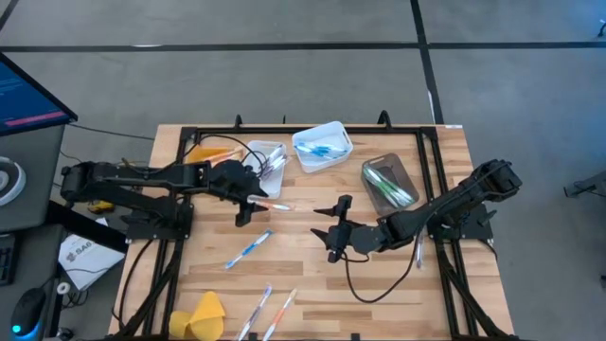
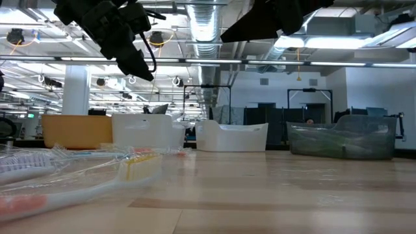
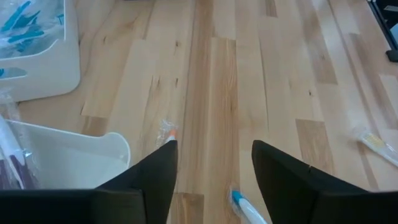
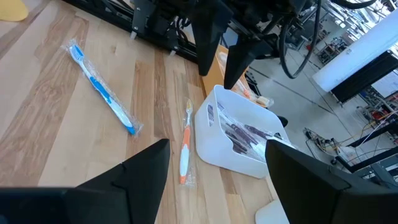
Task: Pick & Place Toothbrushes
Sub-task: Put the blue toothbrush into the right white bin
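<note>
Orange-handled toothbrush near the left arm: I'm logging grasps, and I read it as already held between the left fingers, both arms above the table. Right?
Not held. In the left wrist view the left gripper is open and empty; the orange-handled toothbrush lies on the table below it. The high view shows both arms above the table.

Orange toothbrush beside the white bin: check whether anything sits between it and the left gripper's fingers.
Nothing visible blocks it. The left gripper hangs open just above the orange toothbrush, which lies on bare table next to the white bin. The right gripper is open, off to the side.
</note>
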`<action>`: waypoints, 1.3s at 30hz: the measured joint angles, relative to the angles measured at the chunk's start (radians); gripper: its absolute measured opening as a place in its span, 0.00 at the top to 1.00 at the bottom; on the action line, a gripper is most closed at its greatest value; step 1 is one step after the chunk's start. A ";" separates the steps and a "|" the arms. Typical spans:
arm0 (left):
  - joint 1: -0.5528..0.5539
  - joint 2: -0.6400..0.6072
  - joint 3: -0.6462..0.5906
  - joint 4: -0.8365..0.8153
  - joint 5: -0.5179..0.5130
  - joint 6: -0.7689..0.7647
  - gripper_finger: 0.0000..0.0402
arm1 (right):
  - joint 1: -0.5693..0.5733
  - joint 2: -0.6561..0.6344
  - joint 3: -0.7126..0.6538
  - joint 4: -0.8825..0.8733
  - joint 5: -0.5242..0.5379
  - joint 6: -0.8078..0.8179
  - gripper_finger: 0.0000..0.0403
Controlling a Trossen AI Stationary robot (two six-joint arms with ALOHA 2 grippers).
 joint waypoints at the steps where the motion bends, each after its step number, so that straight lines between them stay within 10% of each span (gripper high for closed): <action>1: 0.000 0.000 0.000 0.001 0.000 0.001 0.49 | 0.000 0.000 0.000 0.000 0.000 0.000 0.35; 14: -0.001 0.000 0.000 0.003 0.000 0.001 0.31 | 0.000 0.000 0.000 -0.003 -0.001 0.000 0.35; 39: -0.098 0.000 -0.184 0.222 0.001 0.003 0.31 | -0.023 0.000 0.000 -0.015 -0.003 0.000 0.35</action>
